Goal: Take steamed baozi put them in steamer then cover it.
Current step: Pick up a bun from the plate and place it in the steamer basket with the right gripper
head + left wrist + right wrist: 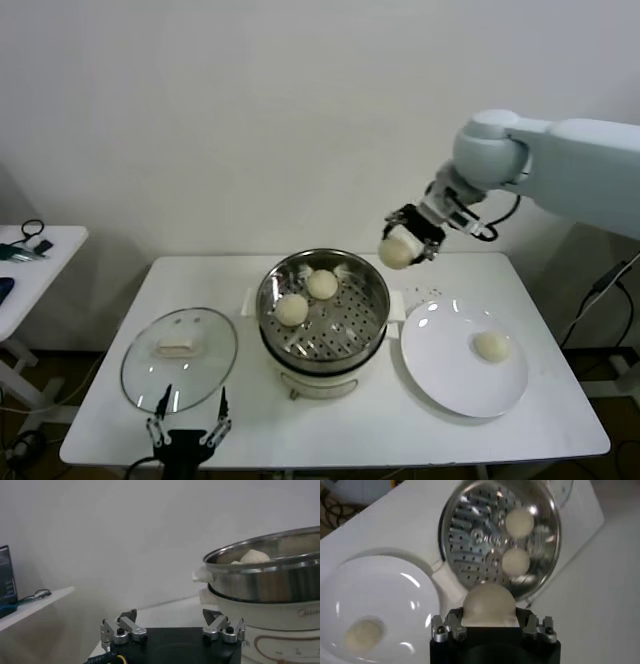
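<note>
- Right gripper [409, 243] jaws pinch a baozi [395, 252] above the steamer's [322, 311] far right rim.
- Left gripper [189, 428] jaws spread, parked by the cover [179, 358].
- Two buns [322, 284] sit inside the steamer; one, seemingly untouched, on the plate [463, 357].

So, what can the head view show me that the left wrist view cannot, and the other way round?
Only the head view shows the right hand raised beside the steamer, closed on a baozi; the white plate with one baozi on it; and the glass cover lying on the table.
Only the left wrist view shows the steamer's outer wall from the side, on its cream pot base.
Both show the steamer with baozi inside, and the open left hand low at the table's near edge.
</note>
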You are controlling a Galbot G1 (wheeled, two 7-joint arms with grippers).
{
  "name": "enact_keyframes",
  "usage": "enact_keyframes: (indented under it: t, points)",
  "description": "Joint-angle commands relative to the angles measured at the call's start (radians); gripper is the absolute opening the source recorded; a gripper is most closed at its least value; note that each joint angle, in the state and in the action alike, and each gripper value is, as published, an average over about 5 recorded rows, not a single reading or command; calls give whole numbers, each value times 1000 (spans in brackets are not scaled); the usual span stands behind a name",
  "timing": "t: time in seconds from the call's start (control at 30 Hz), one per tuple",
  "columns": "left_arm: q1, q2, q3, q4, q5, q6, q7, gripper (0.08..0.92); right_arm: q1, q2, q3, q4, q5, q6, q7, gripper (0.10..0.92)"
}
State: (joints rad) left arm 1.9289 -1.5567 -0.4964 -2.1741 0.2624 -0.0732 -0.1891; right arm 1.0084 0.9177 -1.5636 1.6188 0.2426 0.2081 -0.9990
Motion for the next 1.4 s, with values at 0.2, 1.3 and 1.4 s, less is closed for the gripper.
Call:
enact_keyframes:
  t: [0.2,1.3,1.4]
  points:
    - [0,-7,-3,0,-2,-3,-5,823,-192,255,-3,38,-300,256,53,689]
    - [-3,-8,-9,6,-5,-10,-11,823,-242,260,23,-136,-113,153,30,822]
    - [-1,-7,-8,4,-4,-12,-12,823,-153,185,-11,-155,55,113,-35,823]
